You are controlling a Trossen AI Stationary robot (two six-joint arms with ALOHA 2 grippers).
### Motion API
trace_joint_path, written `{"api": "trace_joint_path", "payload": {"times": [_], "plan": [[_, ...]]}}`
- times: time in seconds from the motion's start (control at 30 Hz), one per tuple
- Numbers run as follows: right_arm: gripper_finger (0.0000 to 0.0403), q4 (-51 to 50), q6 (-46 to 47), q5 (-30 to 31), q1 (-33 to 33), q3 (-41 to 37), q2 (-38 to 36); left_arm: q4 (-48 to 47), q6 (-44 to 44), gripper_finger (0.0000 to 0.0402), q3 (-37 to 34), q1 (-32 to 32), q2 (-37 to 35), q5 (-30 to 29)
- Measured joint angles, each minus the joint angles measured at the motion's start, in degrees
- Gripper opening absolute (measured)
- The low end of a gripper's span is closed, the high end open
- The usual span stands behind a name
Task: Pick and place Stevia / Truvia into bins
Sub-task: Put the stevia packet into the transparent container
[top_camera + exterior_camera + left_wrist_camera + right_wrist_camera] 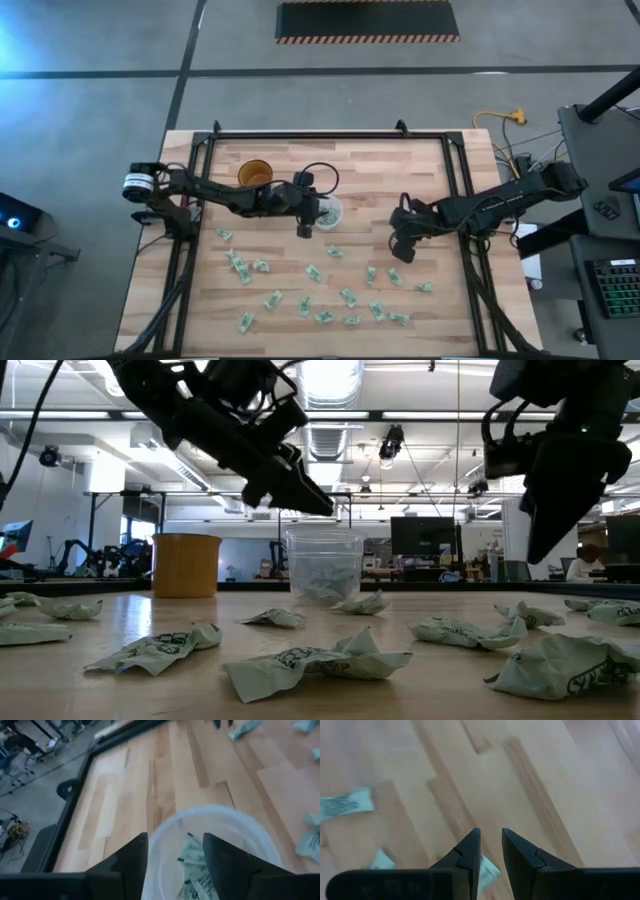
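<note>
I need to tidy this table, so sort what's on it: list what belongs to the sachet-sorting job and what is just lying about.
Belongs to the job:
- green-and-white sachets scattered on the table
- translucent cup, already holding some sachets
- left gripper, open over that cup
- right gripper, above the table's right side

Just lying about:
- amber cup

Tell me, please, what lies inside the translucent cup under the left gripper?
Pale green and white sachets lie in the translucent cup; the left gripper, open above it, covers part of the bottom.

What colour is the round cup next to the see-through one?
Amber-orange cup, seen best in the low view, standing left of the clear cup.
</note>
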Motion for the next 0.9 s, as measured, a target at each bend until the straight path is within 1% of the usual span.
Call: {"api": "trace_joint_path", "payload": {"times": [0.1,0.23,0.37,0.5,0.7,0.9], "plan": [[0.0070,-1.1,4.7,0.0,0.1,-0.6,0.0,-1.3,-0.1,0.0186,0.0,-1.2,-1.6,0.0],[0.0070,-0.7,9.4,-0.3,1.1,-1.8,0.1,-4.5,-1.5,0.0188,0.0,-3.2,-4.7,0.0],[0.0070,-0.5,15.2,-2.2,3.1,-2.9,0.5,-7.6,-1.8,0.0188,-0.2,-5.1,-7.4,0.0],[0.0070,-0.5,20.4,-3.0,5.6,-3.5,1.7,-8.5,-3.0,0.0188,-0.3,-6.6,-9.7,0.0],[0.0070,0.3,20.9,-2.8,6.5,-3.5,4.9,-9.0,-3.0,0.0188,-1.2,-7.6,-11.3,0.0],[0.0077,1.2,19.0,-1.4,6.5,-3.2,8.9,-9.7,-3.0,0.0188,-1.2,-7.6,-11.3,-0.2]]}}
